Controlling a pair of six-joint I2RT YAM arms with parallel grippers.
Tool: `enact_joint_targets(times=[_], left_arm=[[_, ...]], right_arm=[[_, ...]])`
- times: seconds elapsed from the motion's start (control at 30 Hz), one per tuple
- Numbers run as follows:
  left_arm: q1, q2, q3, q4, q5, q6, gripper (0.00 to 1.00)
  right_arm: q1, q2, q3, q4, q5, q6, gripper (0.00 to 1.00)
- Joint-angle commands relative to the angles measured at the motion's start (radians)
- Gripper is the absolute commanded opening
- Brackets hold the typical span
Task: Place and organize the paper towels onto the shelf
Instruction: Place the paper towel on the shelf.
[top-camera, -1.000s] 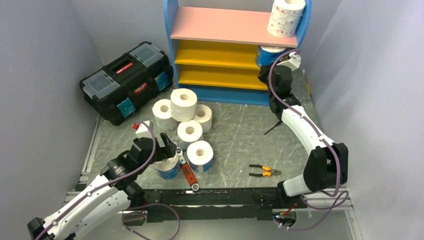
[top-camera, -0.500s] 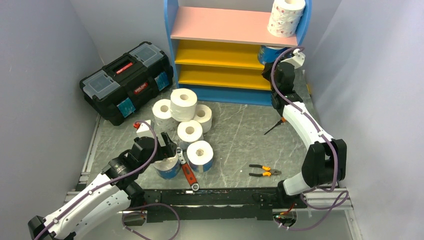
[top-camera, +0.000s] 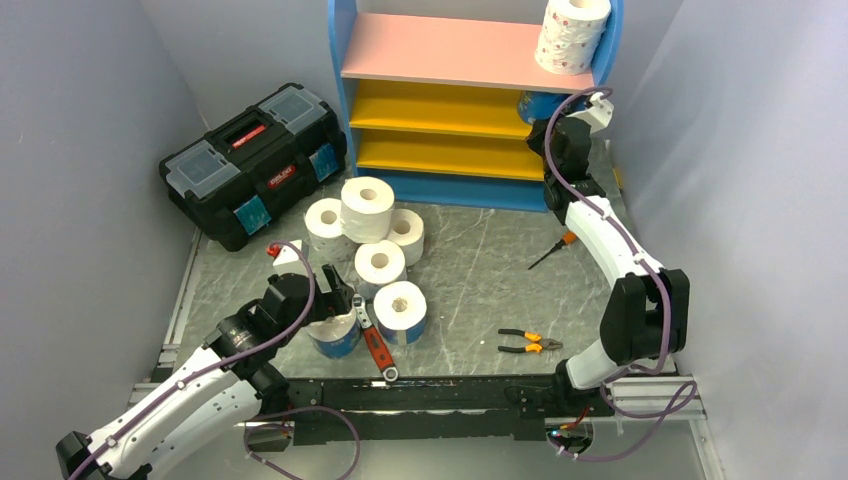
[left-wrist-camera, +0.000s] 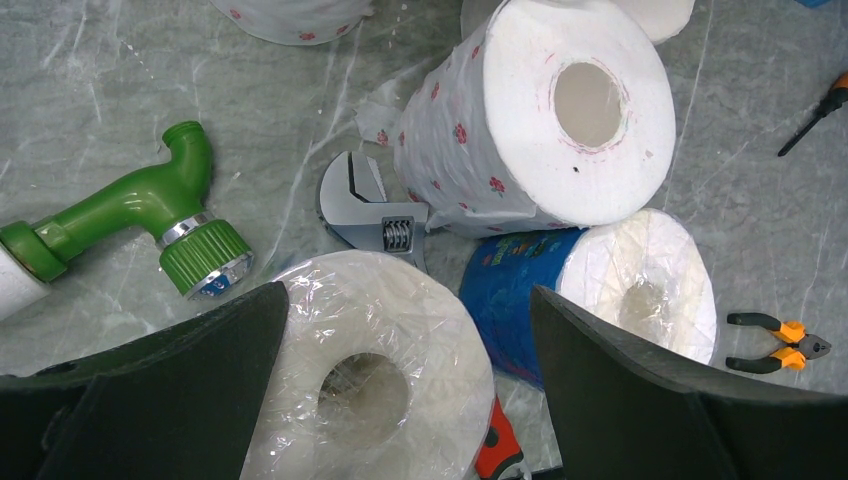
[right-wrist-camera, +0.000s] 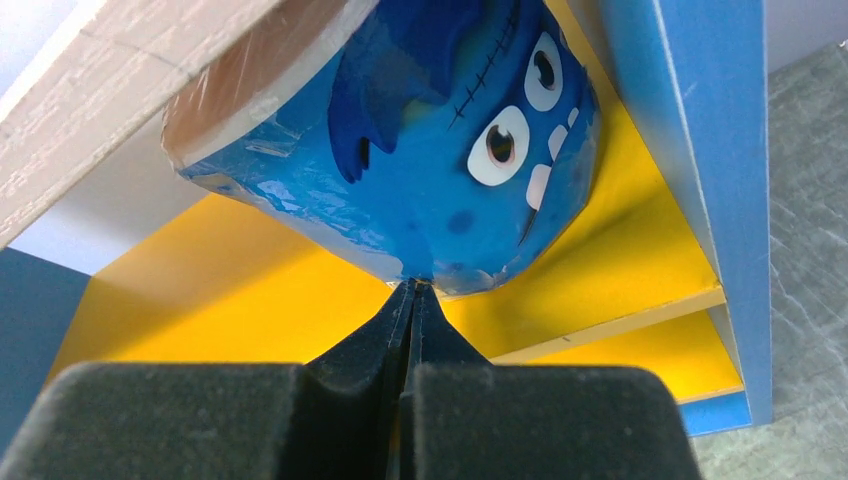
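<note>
- the shelf (top-camera: 450, 190) stands at the far side of the desk (top-camera: 470, 270), with a black toolbox (top-camera: 255, 160) on the desk to its left.
- two rolls are on the shelf. a pink-dotted roll (top-camera: 572, 35) stands upright at the right end of the pink top board. a blue monster-print roll (right-wrist-camera: 430, 150) sits just below it, at the right end of the upper yellow board.
- the right pincer (right-wrist-camera: 412, 290) reaches up to the blue monster-print roll. its fingers are pressed together with no gap, and their tips touch the roll's lower edge. we cannot tell whether any wrapper is caught between them.
- the other six paper towels (top-camera: 367, 205) are bunched on the desk in front of the shelf's left half, near the left arm.
- the left pincer (left-wrist-camera: 410, 290) is spread wide over the nearest of them, a film-topped roll (left-wrist-camera: 370, 380) standing on end. there is one finger on each side, and the finger at the right of the wrist view is clear of the roll.
- just beyond, a blue-wrapped roll (left-wrist-camera: 620, 290) stands with an upright rose-dotted roll (left-wrist-camera: 530, 110) right against it.
- a wrench (left-wrist-camera: 375, 215) lies among these three rolls, and a green pipe fitting (left-wrist-camera: 130, 215) lies off to the left.
- pliers (top-camera: 530, 343) and a screwdriver (top-camera: 553, 250) lie on bare desk between the arms.
</note>
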Motion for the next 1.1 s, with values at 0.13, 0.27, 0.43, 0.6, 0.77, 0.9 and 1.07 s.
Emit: enact_joint_targets(times=[0.13, 0.27, 0.43, 0.6, 0.77, 0.9, 1.07], left_arm=[[-0.003, 0.006, -0.003, -0.011, 0.01, 0.0, 0.98], [-0.002, 0.008, 0.0, -0.01, 0.015, 0.003, 0.98], [-0.002, -0.003, 0.003, -0.011, 0.025, 0.006, 0.99], [-0.002, -0.026, -0.002, -0.002, 0.041, 0.007, 0.98], [-0.002, -0.051, 0.009, -0.002, 0.064, 0.002, 0.98], [-0.002, -0.079, 0.027, -0.019, 0.061, -0.001, 0.98], [-0.002, -0.12, 0.048, -0.063, 0.034, 0.0, 0.99]], right_arm=[[-0.01, 0.0, 0.044, 0.041, 0.032, 0.018, 0.0], [-0.01, -0.021, 0.029, 0.043, 0.024, 0.014, 0.0], [-0.01, -0.08, 0.031, -0.032, -0.001, 0.005, 0.0], [-0.009, -0.171, 0.044, -0.156, -0.066, 0.009, 0.32], [-0.008, -0.274, 0.078, -0.316, -0.133, 0.03, 0.55], [0.006, -0.375, 0.078, -0.443, -0.196, 0.034, 0.6], [0.056, -0.505, 0.024, -0.567, -0.243, -0.021, 0.66]])
